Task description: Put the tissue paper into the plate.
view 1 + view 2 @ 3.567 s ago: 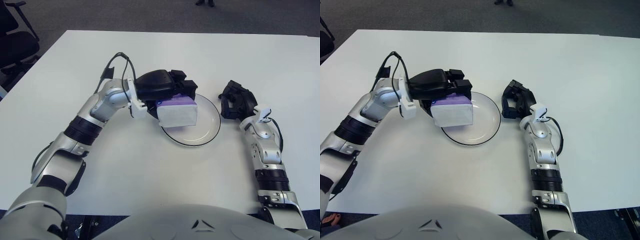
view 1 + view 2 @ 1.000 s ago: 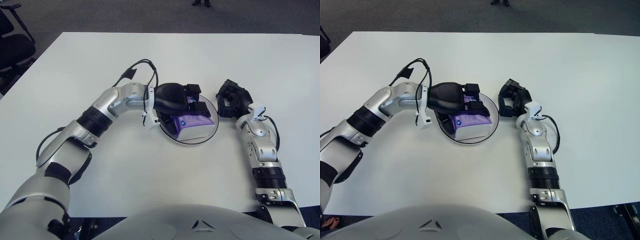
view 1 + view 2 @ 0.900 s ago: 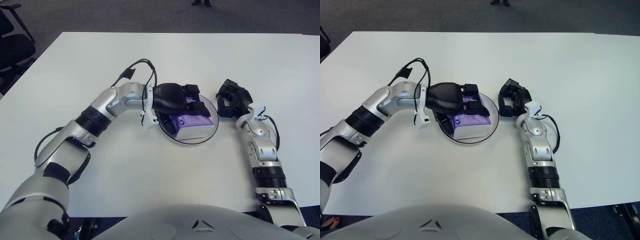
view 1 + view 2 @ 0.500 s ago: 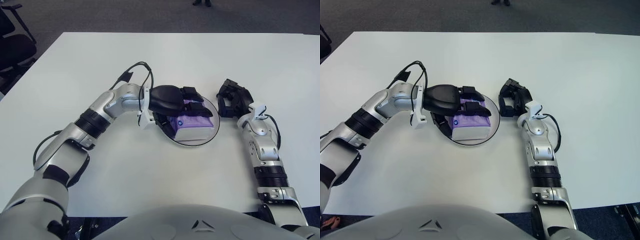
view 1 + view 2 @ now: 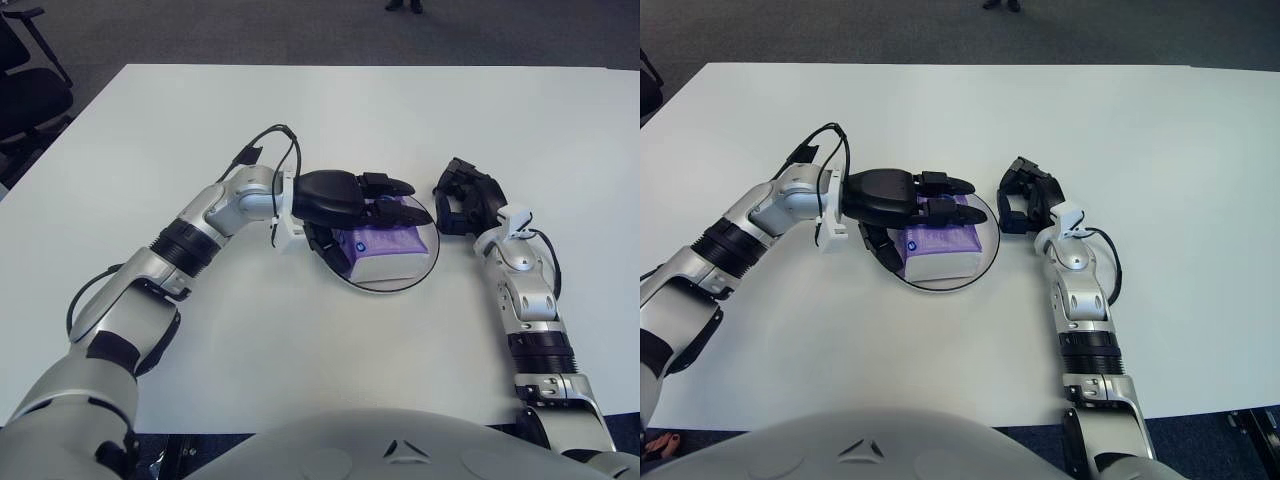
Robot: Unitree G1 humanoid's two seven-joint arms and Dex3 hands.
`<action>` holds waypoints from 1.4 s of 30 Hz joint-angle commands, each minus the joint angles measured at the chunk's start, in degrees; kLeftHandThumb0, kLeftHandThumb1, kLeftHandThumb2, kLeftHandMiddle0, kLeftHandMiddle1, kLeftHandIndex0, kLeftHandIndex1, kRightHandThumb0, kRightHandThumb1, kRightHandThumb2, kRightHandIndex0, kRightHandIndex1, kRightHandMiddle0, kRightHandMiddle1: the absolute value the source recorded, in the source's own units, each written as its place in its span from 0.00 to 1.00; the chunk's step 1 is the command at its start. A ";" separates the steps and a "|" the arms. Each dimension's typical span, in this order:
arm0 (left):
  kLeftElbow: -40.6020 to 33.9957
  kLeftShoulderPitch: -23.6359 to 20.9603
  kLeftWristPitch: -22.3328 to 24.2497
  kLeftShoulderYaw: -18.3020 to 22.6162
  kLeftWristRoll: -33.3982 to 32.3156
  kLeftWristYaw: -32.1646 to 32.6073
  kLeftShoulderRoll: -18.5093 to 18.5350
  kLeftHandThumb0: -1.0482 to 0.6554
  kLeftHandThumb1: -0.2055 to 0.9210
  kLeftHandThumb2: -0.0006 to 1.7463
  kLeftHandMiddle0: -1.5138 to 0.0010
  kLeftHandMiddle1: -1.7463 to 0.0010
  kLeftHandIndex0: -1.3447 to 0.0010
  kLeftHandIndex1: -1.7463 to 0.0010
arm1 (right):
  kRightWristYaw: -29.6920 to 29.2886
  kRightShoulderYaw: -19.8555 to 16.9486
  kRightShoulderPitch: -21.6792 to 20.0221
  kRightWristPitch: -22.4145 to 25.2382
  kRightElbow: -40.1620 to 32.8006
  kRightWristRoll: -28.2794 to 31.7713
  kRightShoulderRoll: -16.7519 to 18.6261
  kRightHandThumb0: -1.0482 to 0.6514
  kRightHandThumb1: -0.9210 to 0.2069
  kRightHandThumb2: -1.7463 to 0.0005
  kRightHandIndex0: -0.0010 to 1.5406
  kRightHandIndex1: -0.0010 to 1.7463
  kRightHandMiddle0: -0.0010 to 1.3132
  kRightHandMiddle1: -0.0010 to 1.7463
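Note:
A purple-and-white pack of tissue paper (image 5: 388, 250) lies flat inside the clear round plate (image 5: 428, 262) near the middle of the white table. My left hand (image 5: 352, 198) hovers over the pack's far left side with its black fingers (image 5: 392, 187) stretched out straight and nothing gripped. The thumb reaches down by the plate's left rim. My right hand (image 5: 468, 196) shows just right of the plate, its dark fingers curled with nothing in them.
The white table (image 5: 300, 110) stretches wide around the plate. A black office chair (image 5: 25, 90) stands off the table's far left corner. Dark carpet lies beyond the far edge.
My left hand carried the tissue pack over the plate, set it down and spread its fingers off it, drawing back slightly to the left. The right hand has stayed put.

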 commanded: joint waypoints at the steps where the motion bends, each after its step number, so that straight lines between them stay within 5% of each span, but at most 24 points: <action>1: 0.00 0.12 1.52 0.90 -2.73 -3.04 0.46 0.00 1.00 0.38 1.00 1.00 1.00 1.00 | 0.07 0.83 7.38 7.00 7.33 -0.28 1.87 0.32 0.60 0.20 0.78 1.00 0.51 1.00; 29: -7.01 2.63 16.57 9.38 -19.71 -17.61 2.62 0.01 0.95 0.14 1.00 1.00 1.00 1.00 | 2.16 -0.07 7.12 5.35 9.43 0.90 2.33 0.34 0.50 0.27 0.71 1.00 0.45 1.00; 35: -6.56 3.58 15.25 13.42 -18.78 -14.94 2.28 0.00 0.99 0.16 1.00 1.00 1.00 1.00 | 2.41 -0.35 6.71 4.63 10.68 0.94 2.28 0.34 0.49 0.29 0.72 1.00 0.43 1.00; 42: -1.39 7.38 7.69 19.14 -16.08 -8.89 2.63 0.00 1.00 0.28 1.00 1.00 1.00 1.00 | 2.34 -0.20 6.51 4.10 11.52 0.68 2.03 0.34 0.49 0.28 0.75 1.00 0.43 1.00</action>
